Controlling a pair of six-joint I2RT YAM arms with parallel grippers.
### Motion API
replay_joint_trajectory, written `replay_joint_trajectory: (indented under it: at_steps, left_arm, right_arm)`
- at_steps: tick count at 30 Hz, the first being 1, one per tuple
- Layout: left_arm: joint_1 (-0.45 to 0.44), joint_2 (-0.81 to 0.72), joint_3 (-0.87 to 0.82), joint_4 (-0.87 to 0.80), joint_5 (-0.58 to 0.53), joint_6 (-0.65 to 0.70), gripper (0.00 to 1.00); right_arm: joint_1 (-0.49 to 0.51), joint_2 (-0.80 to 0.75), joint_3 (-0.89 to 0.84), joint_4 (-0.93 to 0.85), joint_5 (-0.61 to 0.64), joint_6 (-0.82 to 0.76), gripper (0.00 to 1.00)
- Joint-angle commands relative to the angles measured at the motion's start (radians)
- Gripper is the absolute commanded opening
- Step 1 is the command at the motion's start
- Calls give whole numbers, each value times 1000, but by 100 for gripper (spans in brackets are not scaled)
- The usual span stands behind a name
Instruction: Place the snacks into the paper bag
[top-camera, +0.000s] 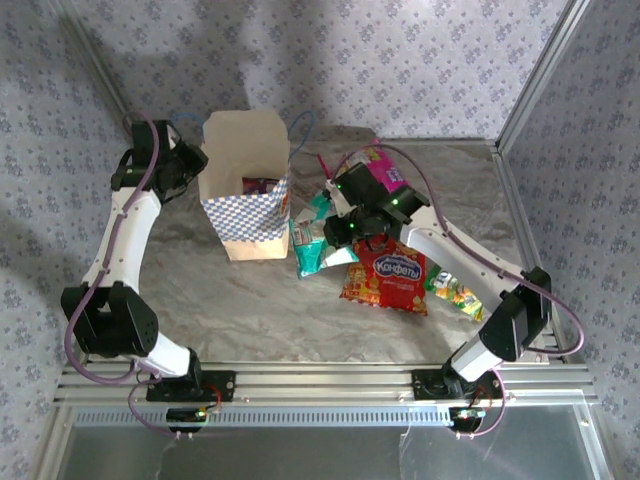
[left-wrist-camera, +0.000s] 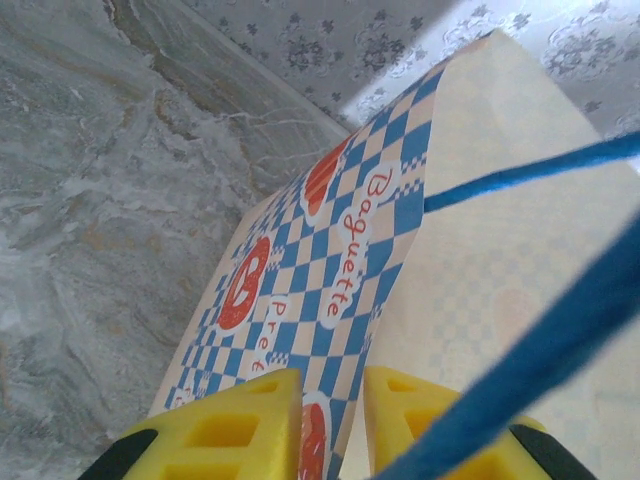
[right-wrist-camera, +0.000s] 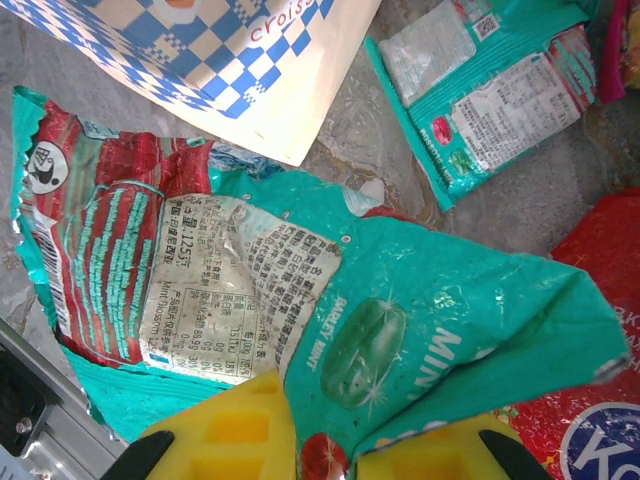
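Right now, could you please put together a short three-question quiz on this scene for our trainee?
1. Fill in (inside or outside): the large red packet lies ___ the paper bag.
2. True or false: the right gripper is shut on a teal packet.
3. What does the left gripper pinch? A: the paper bag's wall. B: the large red packet. C: nothing.
Key: 1 outside; 2 true; 3 C.
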Motion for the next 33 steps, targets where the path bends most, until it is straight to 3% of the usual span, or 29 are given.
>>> replay_joint_trajectory:
  at_steps: [1,19,24,33]
  left_arm:
    - [11,12,14,54,33,-31,22]
    - [41,-17,-40,98,70,-84,14]
    - [42,-12,-29,78,110,-66,26]
    - [42,-21,-17,51,146,-51,30]
  right_arm:
    - [-6,-44,49,-13,13,-14,0]
    - [-7,-106,87,-7,22,-28,0]
    - [-5,-107,98,-9,24,-29,0]
    - [-4,-106,120,-3,27,-33,0]
